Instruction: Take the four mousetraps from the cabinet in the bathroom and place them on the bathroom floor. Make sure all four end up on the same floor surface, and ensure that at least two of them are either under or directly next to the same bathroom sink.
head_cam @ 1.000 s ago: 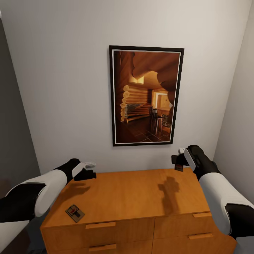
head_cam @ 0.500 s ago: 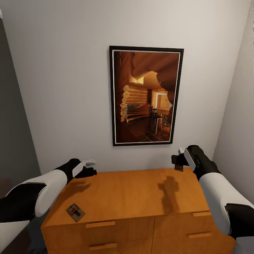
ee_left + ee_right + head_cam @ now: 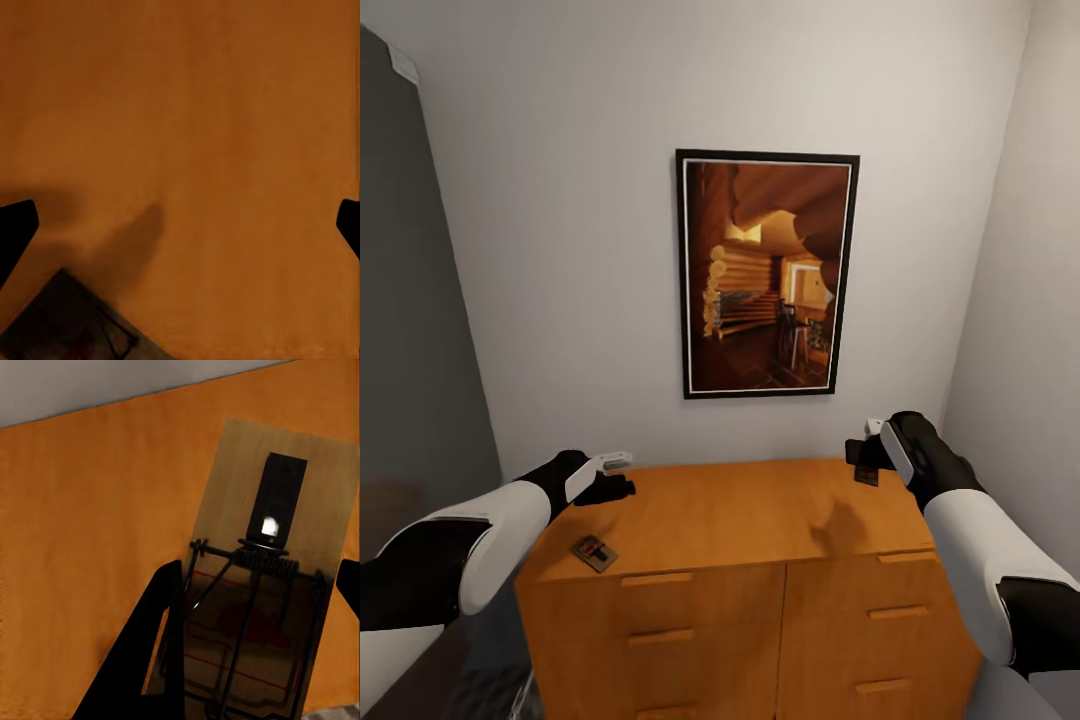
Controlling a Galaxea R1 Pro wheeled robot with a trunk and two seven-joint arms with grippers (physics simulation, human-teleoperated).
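Mousetraps are the business here, and one of them (image 3: 255,585) is pinched in the right gripper (image 3: 868,462), held up above the far right corner of the cabinet (image 3: 740,515), its wooden board and dark wire bar plain to see between the fingers in the right wrist view. A second mousetrap (image 3: 594,552) lies flat on the cabinet top near the front left edge, just beside and nearer than the left gripper (image 3: 612,480), which hovers over the wood with its fingers spread and nothing between them. A framed picture (image 3: 767,273) of a log interior hangs on the far wall. The held trap looks gripped across its width, but I would judge a quick swing of the arm or a turn of the base could let it twist and slip out onto the cabinet or the floor. The trap near the edge sits close enough to the lip that a careless nudge from the left fingers might push it off
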